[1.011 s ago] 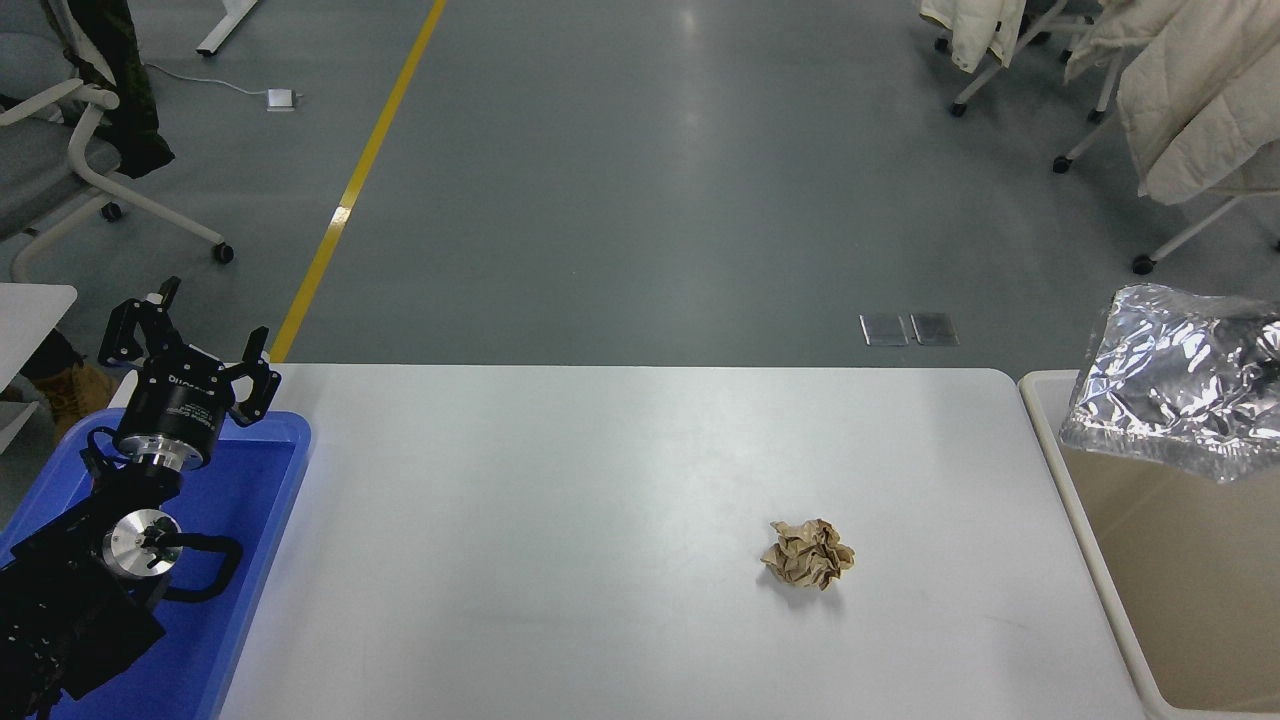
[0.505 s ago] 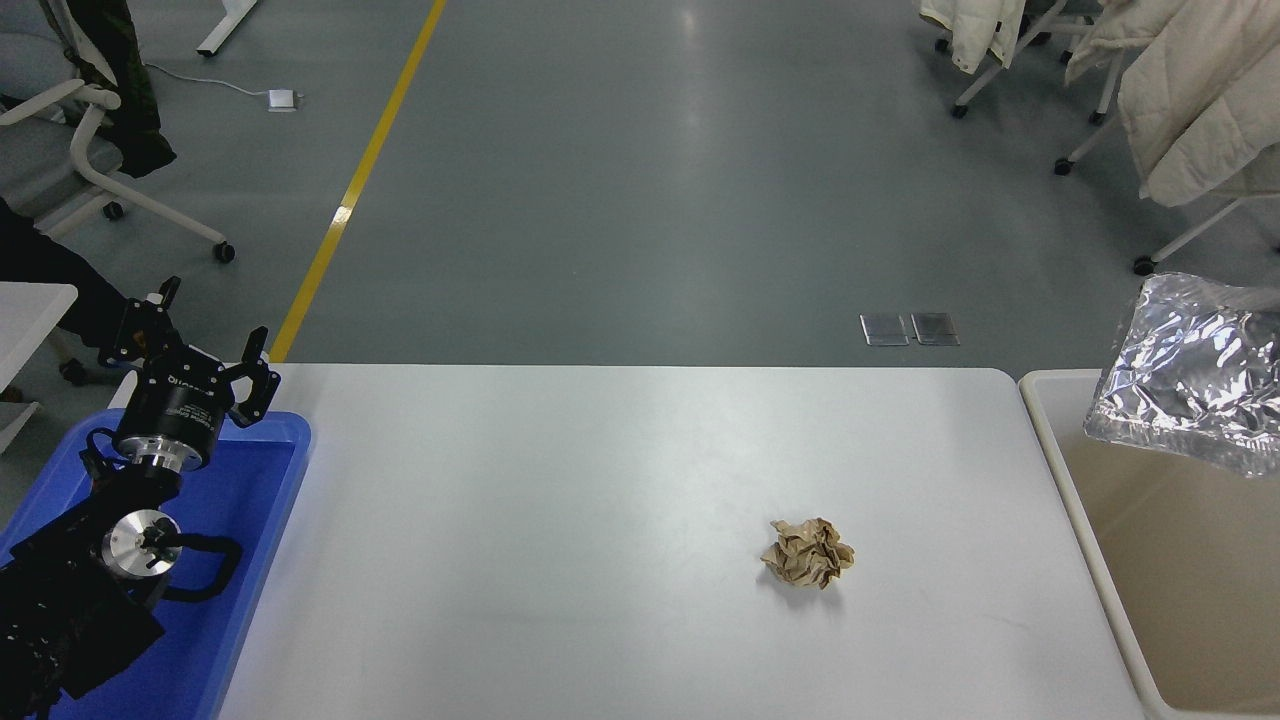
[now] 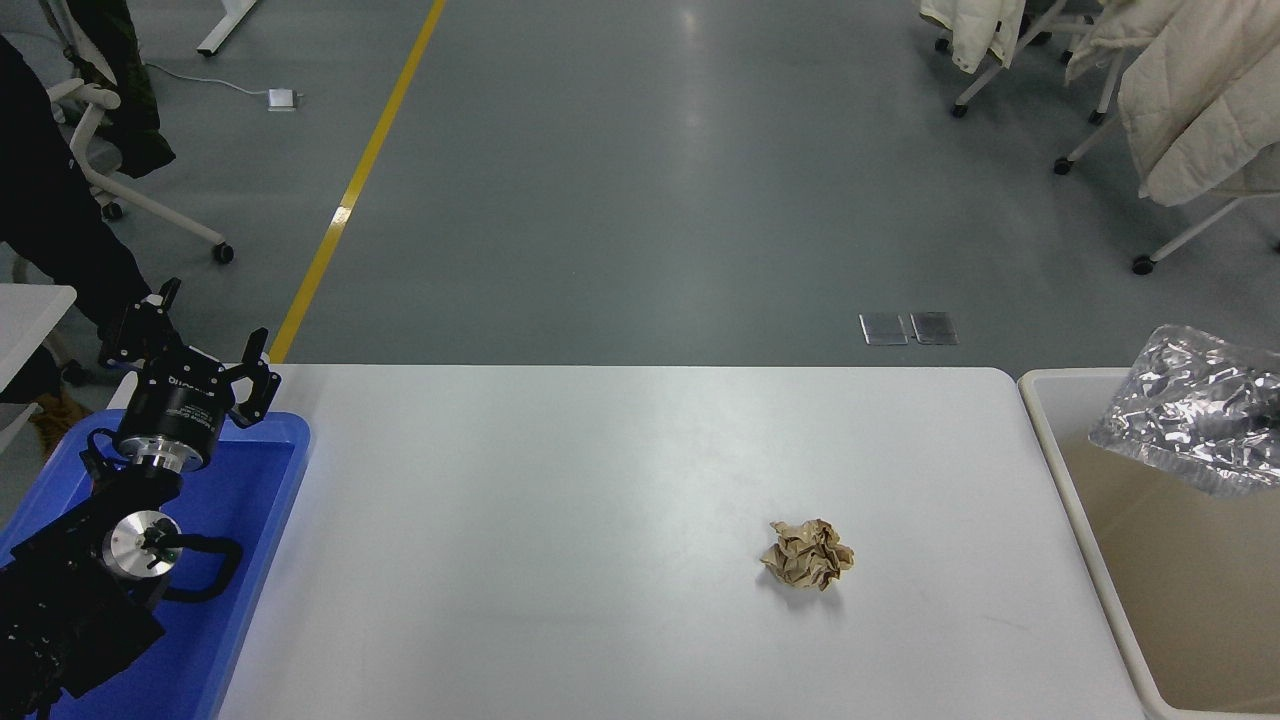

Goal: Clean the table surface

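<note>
The white table surface (image 3: 600, 480) fills the middle of the head view. A crumpled ball of brown paper (image 3: 808, 553) lies on it, right of centre. At the right edge a crinkled silver foil wrapper (image 3: 1190, 420) hangs in the air over the beige bin (image 3: 1050, 450). Only a dark bit of my right gripper (image 3: 1268, 415) shows behind the foil, shut on it. My left gripper (image 3: 195, 345) is parked open at the lower left, over the blue tray (image 3: 270, 500), holding nothing.
A person in dark clothing (image 3: 50, 210) stands at the far left, beside the table's corner. Office chairs and hanging cream coats (image 3: 1190, 90) stand on the grey floor beyond the table. A yellow line (image 3: 350, 190) runs along the floor.
The foil wrapper has moved right and then lower, down toward the bin's opening. A person in dark clothing has come in at the left edge. The left arm and the paper ball are unmoved.
</note>
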You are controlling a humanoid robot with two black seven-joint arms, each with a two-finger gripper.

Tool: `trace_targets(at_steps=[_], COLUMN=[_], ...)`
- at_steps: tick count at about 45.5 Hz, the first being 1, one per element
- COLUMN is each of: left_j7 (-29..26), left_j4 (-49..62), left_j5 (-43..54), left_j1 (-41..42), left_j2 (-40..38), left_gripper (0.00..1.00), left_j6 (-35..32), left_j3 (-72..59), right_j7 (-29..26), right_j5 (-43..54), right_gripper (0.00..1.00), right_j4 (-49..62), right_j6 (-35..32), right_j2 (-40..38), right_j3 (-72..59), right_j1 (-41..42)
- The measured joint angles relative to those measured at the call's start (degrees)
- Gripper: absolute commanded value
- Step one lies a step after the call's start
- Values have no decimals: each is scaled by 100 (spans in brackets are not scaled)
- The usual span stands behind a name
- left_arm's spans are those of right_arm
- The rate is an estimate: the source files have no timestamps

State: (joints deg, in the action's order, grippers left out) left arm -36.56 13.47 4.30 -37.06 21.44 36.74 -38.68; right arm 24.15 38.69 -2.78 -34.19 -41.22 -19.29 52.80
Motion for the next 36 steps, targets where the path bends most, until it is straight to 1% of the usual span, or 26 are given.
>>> trace_targets(at_steps=[8, 12, 16, 26, 36], left_j7=[0, 0, 0, 0, 0], left_j4=[1, 1, 1, 0, 0], left_j5=[0, 0, 0, 0, 0], left_j1=[4, 5, 5, 6, 6], left_j2=[0, 0, 0, 0, 0], left_gripper=[100, 100, 100, 100, 100], left_j6=[0, 0, 0, 0, 0], left_j3=[0, -1, -3, -3, -3], right_j7=[-64, -137, -246, -464, -760], right_j5=[-629, -1000, -1395, -2039, -2281], right_gripper=[0, 0, 0, 0, 0], right_j4=[768, 975, 1104, 1250, 1261], right_j6=[377, 745, 1264, 2386, 3078], right_j2=[631, 871, 1108, 1634, 1937], right_j3=[14, 52, 139, 551, 1142], right_j1=[-679, -975, -1248, -1648, -1813])
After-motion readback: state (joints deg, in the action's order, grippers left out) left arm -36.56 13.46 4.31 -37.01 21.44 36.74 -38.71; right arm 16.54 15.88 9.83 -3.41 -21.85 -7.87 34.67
